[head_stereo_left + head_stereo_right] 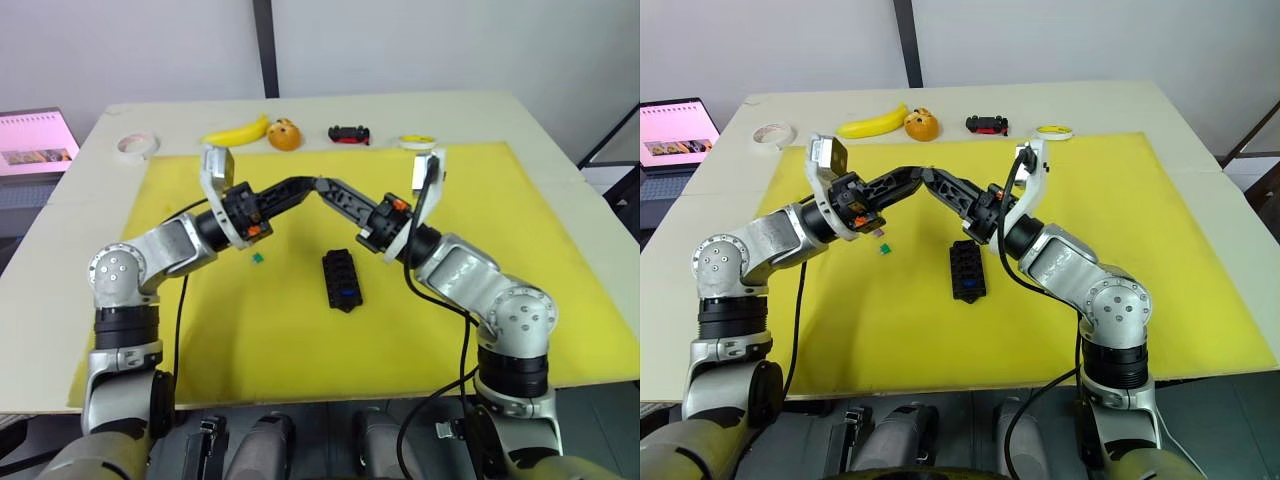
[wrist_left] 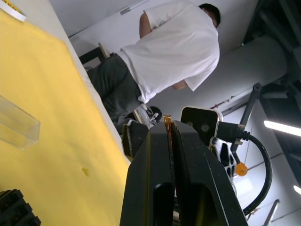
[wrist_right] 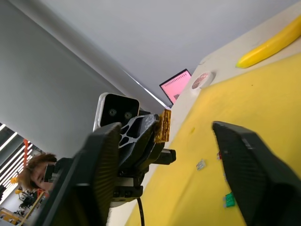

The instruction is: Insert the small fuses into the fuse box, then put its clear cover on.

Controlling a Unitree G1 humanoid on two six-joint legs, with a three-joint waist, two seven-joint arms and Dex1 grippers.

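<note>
The left pincer (image 2: 170,129) is clamped on an orange-brown fuse (image 3: 164,126), held raised above the yellow mat (image 1: 300,340), tip to tip with the right pincer (image 1: 330,188), whose fingers stand apart around it. The fuse box (image 1: 342,280), a black block with its long axis running away from the robot, lies on the mat below and slightly nearer the right arm. A green fuse (image 1: 258,258) lies beside it, and the clear cover (image 2: 16,125) rests apart on the mat.

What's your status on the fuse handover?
Left gripper shut on an orange-brown fuse, held up to open right gripper. Fuse box on the mat, green fuse loose beside it. Nothing blocking.
</note>
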